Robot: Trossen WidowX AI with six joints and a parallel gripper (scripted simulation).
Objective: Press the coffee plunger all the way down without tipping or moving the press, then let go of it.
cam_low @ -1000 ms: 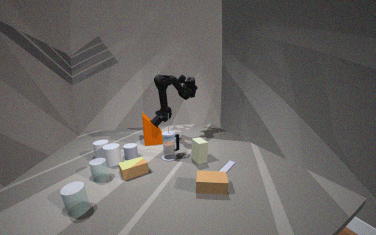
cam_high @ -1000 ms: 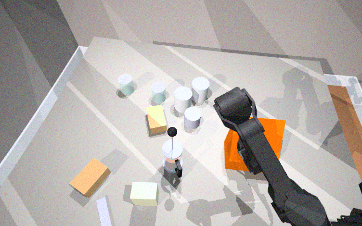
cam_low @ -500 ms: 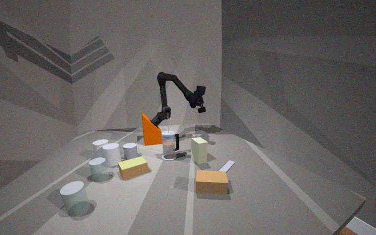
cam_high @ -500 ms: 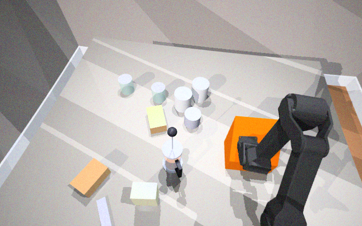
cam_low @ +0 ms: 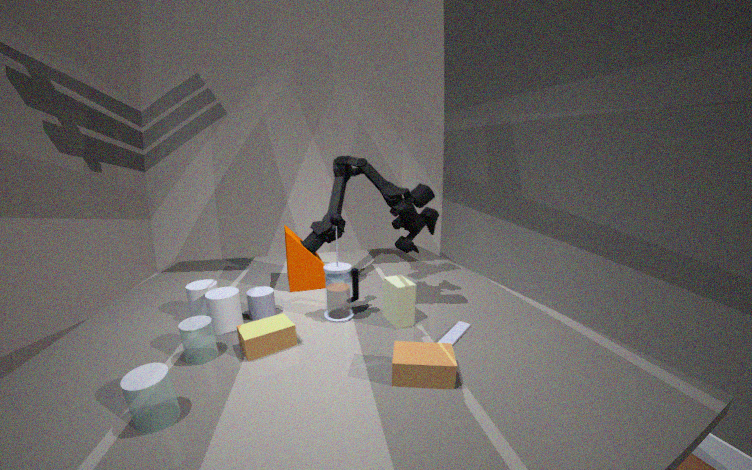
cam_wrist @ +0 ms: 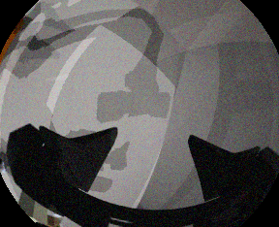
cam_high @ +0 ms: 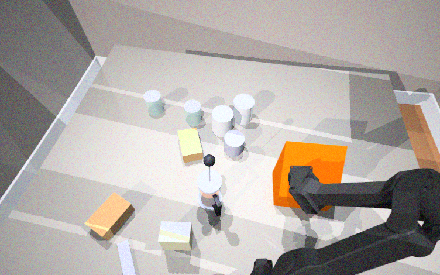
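Note:
The coffee press (cam_high: 209, 196) (cam_low: 338, 300) stands upright, a glass cylinder with a pale lid and a brownish band inside. Its black handle (cam_high: 217, 206) (cam_low: 355, 284) faces the pale box. The thin plunger rod (cam_high: 209, 172) (cam_low: 337, 248) stands far out above the lid, topped by a black ball knob (cam_high: 209, 160). In the exterior view the knob blends with the dark arm behind it. My gripper (cam_low: 424, 241) (cam_wrist: 154, 135) is open and empty, raised above the table, away from the press and beyond the pale box. The top view cuts off its fingers.
An orange wedge (cam_high: 327, 153) (cam_low: 303, 268) stands by the arm. Several cylinders and a yellow-topped block (cam_high: 189, 143) (cam_low: 267, 337) are near the press. A pale box (cam_high: 175, 235) (cam_low: 399, 300), an orange block (cam_high: 109, 215) (cam_low: 424, 364) and a flat pale bar (cam_high: 126, 255) (cam_low: 453, 332) lie on the handle side.

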